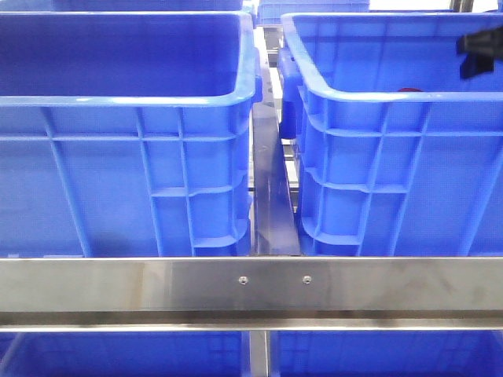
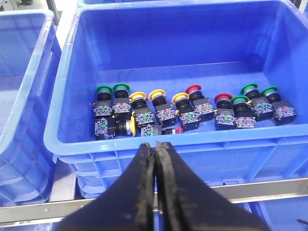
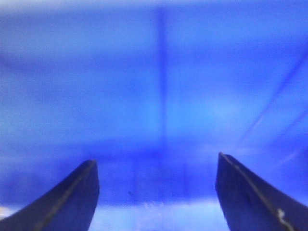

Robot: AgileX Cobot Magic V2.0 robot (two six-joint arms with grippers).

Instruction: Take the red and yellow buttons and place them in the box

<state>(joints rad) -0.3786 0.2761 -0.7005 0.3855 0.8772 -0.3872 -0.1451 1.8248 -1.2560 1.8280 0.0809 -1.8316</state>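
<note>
**Sorting barely under way: buttons lie in one crate, both grippers empty**

Nearest in the left wrist view, the left gripper (image 2: 155,159) fills the bottom centre, its jaws pressed together with nothing between them. Just beyond it stands a blue crate (image 2: 62,139) holding a row of push buttons across its floor: green ones (image 2: 102,91) at the left and right ends, yellow ones (image 2: 156,95) in the middle, red ones (image 2: 194,88) right of centre. One yellow button (image 2: 129,126) lies on its side in front of the row. None is lifted, so most of the picking seems left to do.

In the right wrist view the right gripper (image 3: 156,192) has its jaws wide apart and empty, close over a blurred blue surface, probably a crate's inside; the focus is too poor to say more.

In the front view two crates stand side by side behind a steel rail (image 1: 251,287). The left crate (image 1: 126,102) shows no contents from this angle. Over the near rim of the right crate (image 1: 393,98), a small red shape (image 1: 409,90) peeks up, perhaps a button.
</note>
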